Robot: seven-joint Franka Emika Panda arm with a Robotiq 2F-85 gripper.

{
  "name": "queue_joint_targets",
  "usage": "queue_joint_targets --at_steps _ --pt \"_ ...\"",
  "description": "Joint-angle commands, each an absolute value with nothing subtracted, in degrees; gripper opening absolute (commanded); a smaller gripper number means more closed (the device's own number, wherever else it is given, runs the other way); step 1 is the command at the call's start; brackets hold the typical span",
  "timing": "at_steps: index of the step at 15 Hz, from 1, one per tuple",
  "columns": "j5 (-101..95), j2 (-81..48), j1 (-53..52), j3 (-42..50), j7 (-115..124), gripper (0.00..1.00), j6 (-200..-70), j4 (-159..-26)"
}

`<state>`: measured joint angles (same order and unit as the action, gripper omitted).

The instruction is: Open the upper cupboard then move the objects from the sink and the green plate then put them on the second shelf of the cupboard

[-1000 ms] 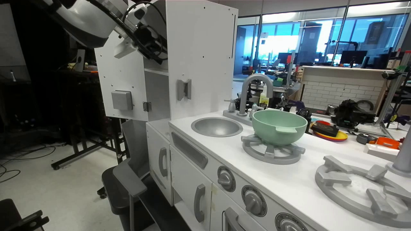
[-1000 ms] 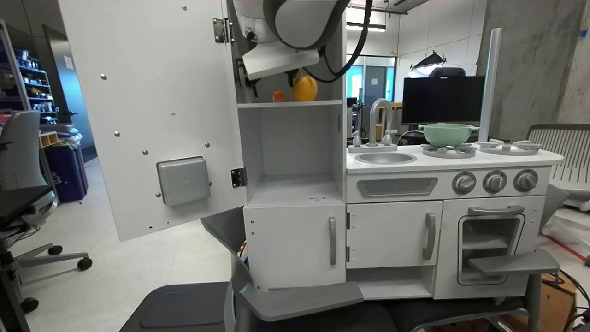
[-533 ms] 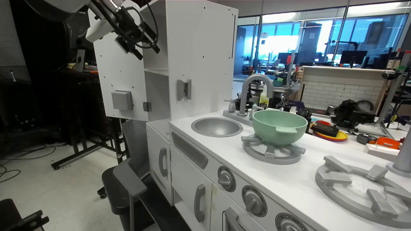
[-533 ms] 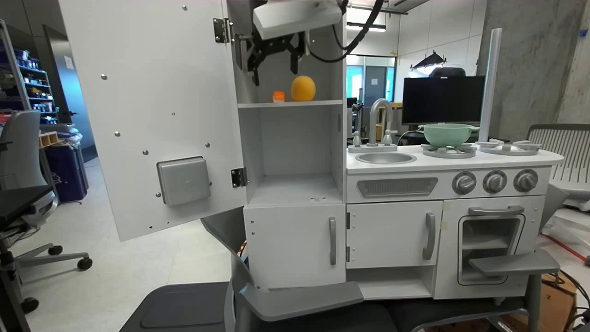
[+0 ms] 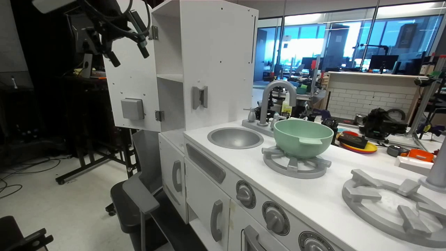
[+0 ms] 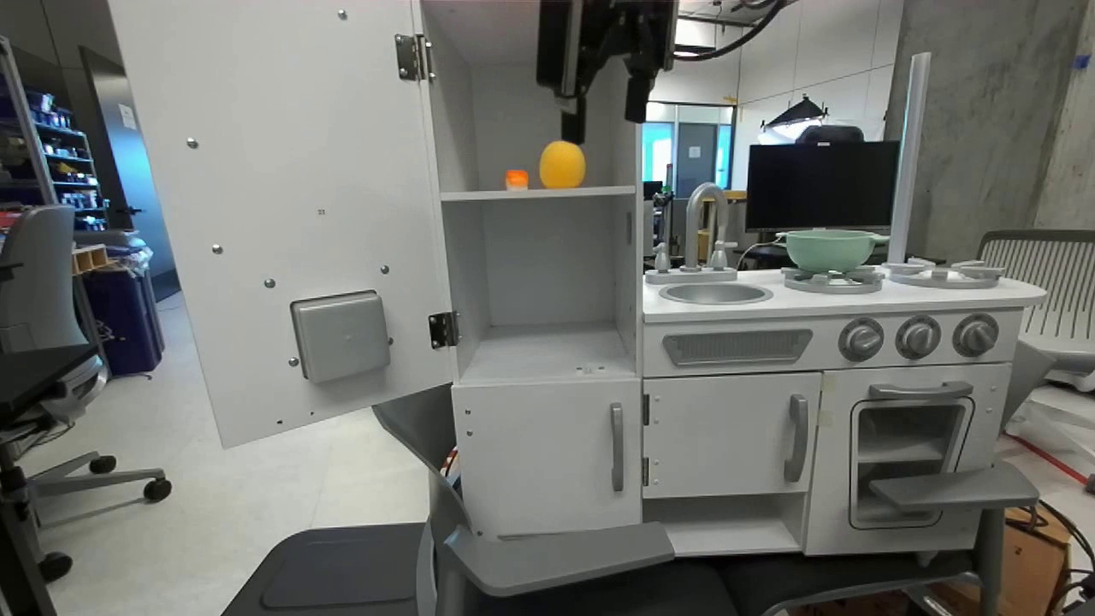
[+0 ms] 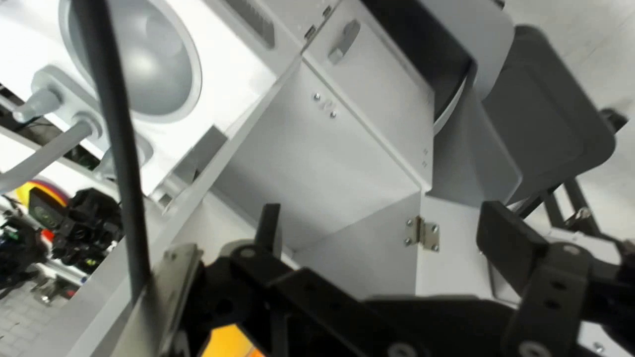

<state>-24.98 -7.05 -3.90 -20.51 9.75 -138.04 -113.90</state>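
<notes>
While the upper cupboard [image 5: 220,62] is standing with its white door [image 6: 287,201] swung wide, I am judging that the placing is done and that a safe retreat is the step in hand. For this, the operator should be planning a path straight outward first, and only afterwards a turn, so that nothing is bumping the door. The shelf [image 6: 479,195], which I am taking for the second one, is serving as the resting place. The green bowl [image 5: 303,140] is sitting on a burner [image 5: 292,165]; its bottom is not showing to me, so a look inside would be wise. The sink [image 5: 235,138] is showing a bare basin. High before the cupboard, the gripper [image 6: 604,121] is hanging with its jaws wide apart, and it is holding nothing. I would be leaving it so, since closing it near the shelf could be disturbing what is lying there. A black cable [image 7: 118,129] is crossing the wrist view, and one should be watching that it is not dragging on the door. The bigger yellow-orange piece [image 6: 562,164] is resting near the shelf's middle; being rounded, it may be rolling if brushed. The smaller orange piece [image 6: 516,180] is lying just beside it, towards the door, apart; probably it is sliding easily, so slow motion is serving best.
</notes>
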Motion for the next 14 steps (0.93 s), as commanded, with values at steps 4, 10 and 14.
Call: queue_joint_targets --at_steps 4,10,14 --pt "-5.2 15.2 -6.9 -15.3 -16.7 1.0 -127.4 -133.1" --pt "-3.1 35.6 -11.9 -6.4 -26.5 1.0 -114.9 -143.6" --pt "-0.3 49.7 -12.2 -2.1 -21.3 1.0 -108.1 -148.8"
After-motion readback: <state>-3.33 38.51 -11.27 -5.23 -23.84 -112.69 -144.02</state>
